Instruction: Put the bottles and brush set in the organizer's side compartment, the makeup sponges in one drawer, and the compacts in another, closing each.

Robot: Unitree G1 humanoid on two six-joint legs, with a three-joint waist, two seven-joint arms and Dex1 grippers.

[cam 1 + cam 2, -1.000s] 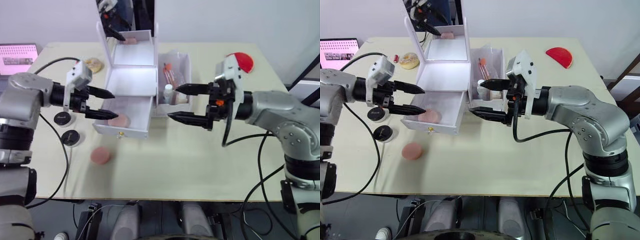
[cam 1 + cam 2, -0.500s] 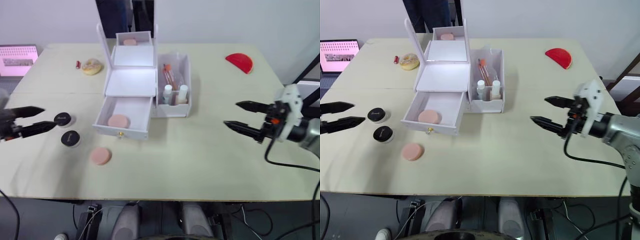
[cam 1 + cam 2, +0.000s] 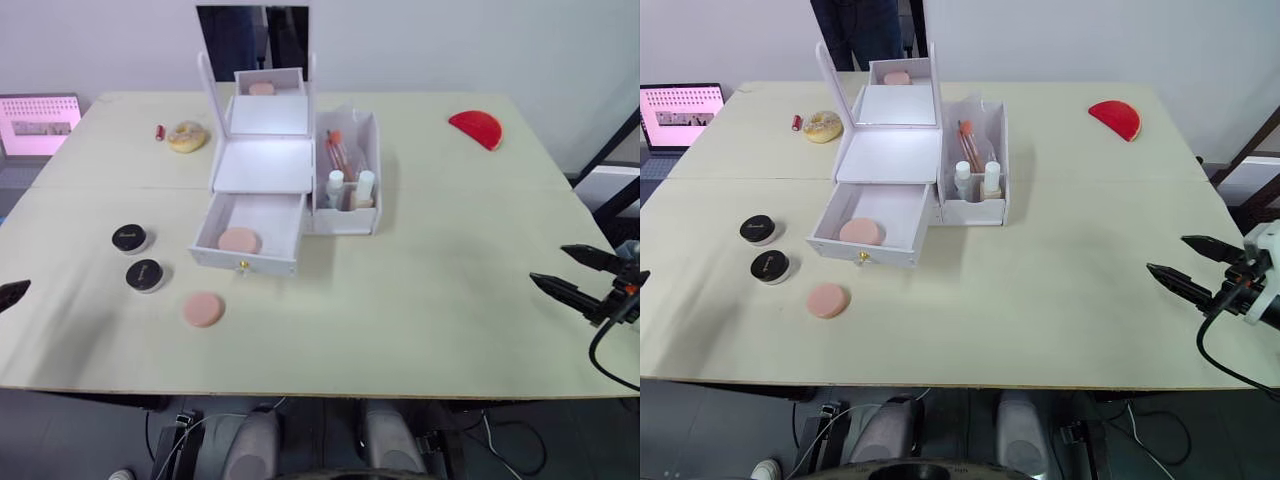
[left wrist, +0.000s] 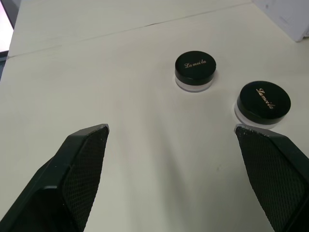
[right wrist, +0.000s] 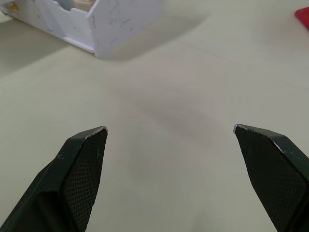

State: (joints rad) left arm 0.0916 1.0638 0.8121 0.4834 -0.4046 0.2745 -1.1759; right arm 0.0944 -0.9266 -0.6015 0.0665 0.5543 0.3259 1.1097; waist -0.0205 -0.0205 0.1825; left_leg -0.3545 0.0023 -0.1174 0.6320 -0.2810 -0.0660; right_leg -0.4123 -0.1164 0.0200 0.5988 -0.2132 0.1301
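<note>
While the white organizer [image 3: 902,175] stands mid-table with its lower drawer [image 3: 871,233] pulled open, it looks rigid yet light, so pushing that drawer's front may slide the whole box. Two small bottles [image 3: 976,178] and a brush set [image 3: 970,143] already sit in its side compartment. One pink sponge [image 3: 861,231] lies in the open drawer; another sponge [image 3: 827,300] lies just in front of the organizer, soft and best pinched across its rim. Two black-lidded compacts [image 4: 263,102], hard and probably slick, lie left of the organizer. Left gripper [image 4: 171,133] and right gripper [image 3: 1185,262] are both spread wide, empty.
</note>
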